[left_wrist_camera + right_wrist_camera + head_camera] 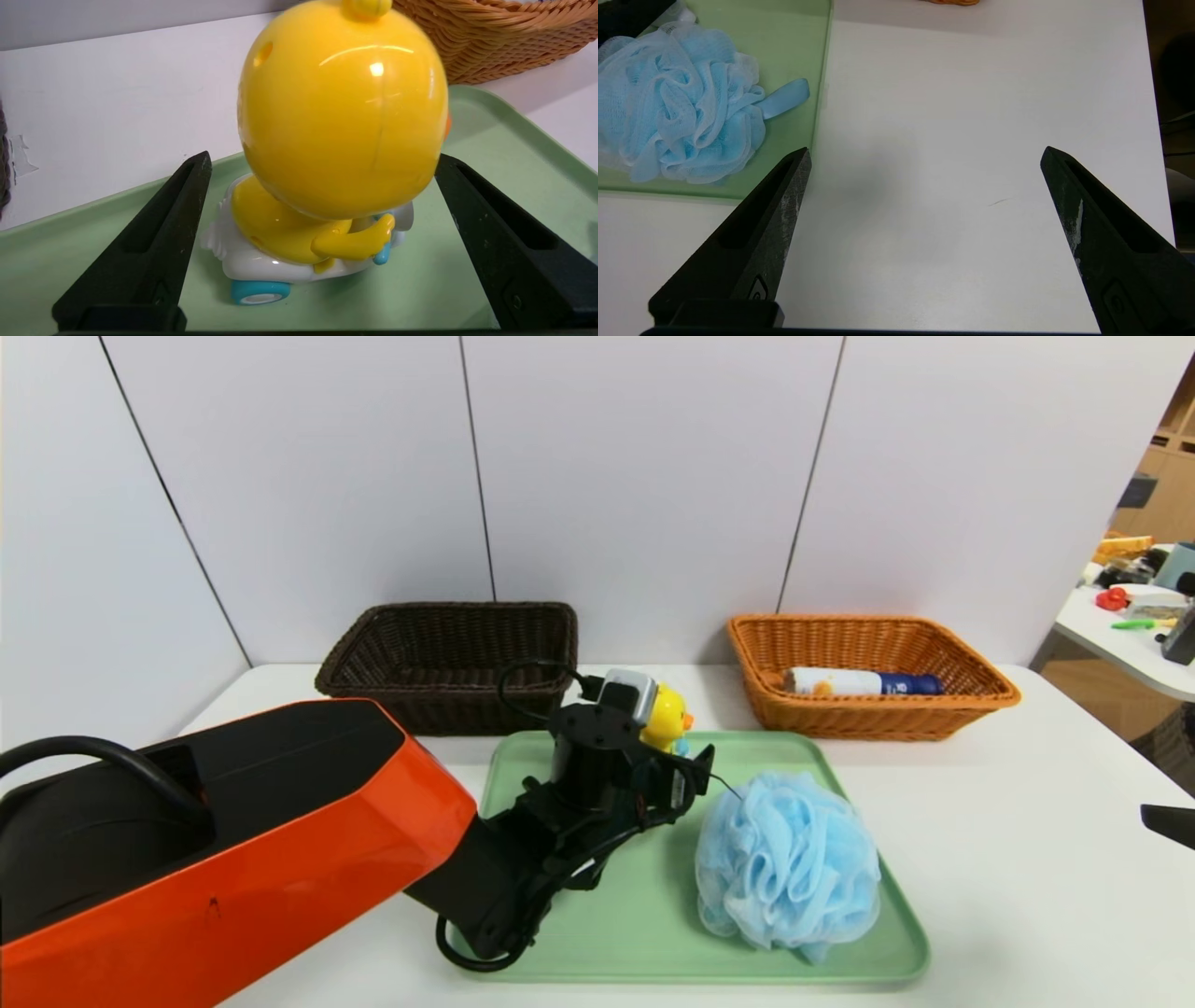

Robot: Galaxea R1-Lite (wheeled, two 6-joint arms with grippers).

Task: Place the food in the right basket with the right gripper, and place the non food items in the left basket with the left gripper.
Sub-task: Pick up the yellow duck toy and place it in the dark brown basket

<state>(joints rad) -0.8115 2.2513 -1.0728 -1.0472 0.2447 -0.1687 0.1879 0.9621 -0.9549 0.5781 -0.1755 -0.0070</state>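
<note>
Yellow plastic fills the left wrist view: the duck toy (336,140) stands upright on its white wheeled base on the green tray (509,154), between the spread fingers (154,242) of the left tool (322,186), which flank it without touching. In the head view the duck (667,717) sits at the centre of the frame near the tray's far edge, below the gap between the left basket (448,663) and the right basket (873,677).

The toy looks light, hard and glossy, so the rounded head would likely slip under the pads. A hold lower down, across the body just above the base, seems safer, and the wheels may let it roll if nudged.

The bath pouf (787,868) lies at lower centre-right on the tray; soft and springy, it should take a pinch anywhere. The food (864,683) already lies inside the right basket. The right tool (924,158) hovers spread and empty over the white worktop (971,116), beside the tray.
</note>
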